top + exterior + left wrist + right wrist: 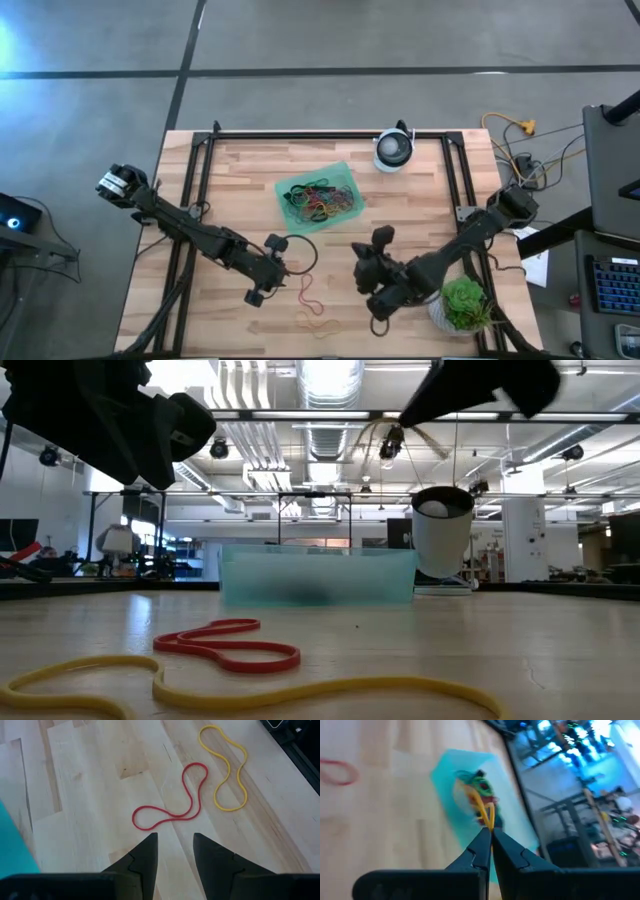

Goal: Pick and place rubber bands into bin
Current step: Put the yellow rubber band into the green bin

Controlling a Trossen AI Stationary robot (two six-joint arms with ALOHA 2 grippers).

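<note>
Hovering above the bench (230,170), the left pincer (172,851) is seen with its jaws parted and nothing between them, just short of a red rubber band (172,805) that lies flat beside a yellow rubber band (227,770). Both loops are found near the bench's front edge, apart from each other, with bare wood around them. The bin (318,198) is set near the bench's middle, filled with a tangle of coloured rubber bands (320,200). The right pincer (490,842) is closed on a thin yellow band (486,815), raised above the bench between the bin and a potted plant (465,303). A round white device (393,150) is placed by the far edge.
</note>
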